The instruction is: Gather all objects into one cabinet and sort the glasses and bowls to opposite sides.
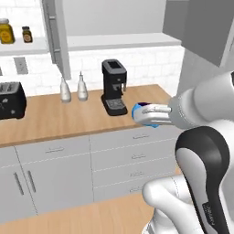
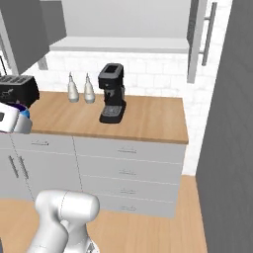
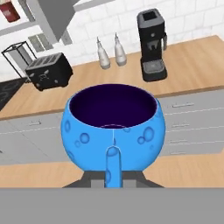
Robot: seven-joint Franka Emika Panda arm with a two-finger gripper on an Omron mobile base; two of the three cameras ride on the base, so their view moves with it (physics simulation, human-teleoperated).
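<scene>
On the left of the counter [image 1: 55, 121] sits the black toaster [image 1: 10, 100], then the two white bottles [image 1: 73, 89], then the black coffee machine [image 1: 113, 87] just right of them. Right of that, out past the counter's front edge and above the drawers [image 1: 137, 157], the gripper [image 1: 153, 114] holds the small blue mug [image 3: 113, 127], its jaws closed narrow on the near rim. In the hand view the handle [image 3: 112, 168] runs up the outside of the mug's wall, and the dark inside faces the camera.

The grip is a thin pinch on a curved, glossy rim, so I judge the main risk to be the mug swivelling or slipping out during a fast swing, and it would drop to the wooden floor [image 1: 91, 219], not the counter. The open cabinet [image 1: 119, 27] hangs directly above the coffee machine, with its door [image 1: 57, 36] standing out to the left. Lifting toward the shelf [image 1: 121, 42], the mug could clip the shelf's front edge or the door, or the arm could knock the machine or the bottles. Which side of the shelf it belongs on cannot be judged, since no cups are visible there.
</scene>
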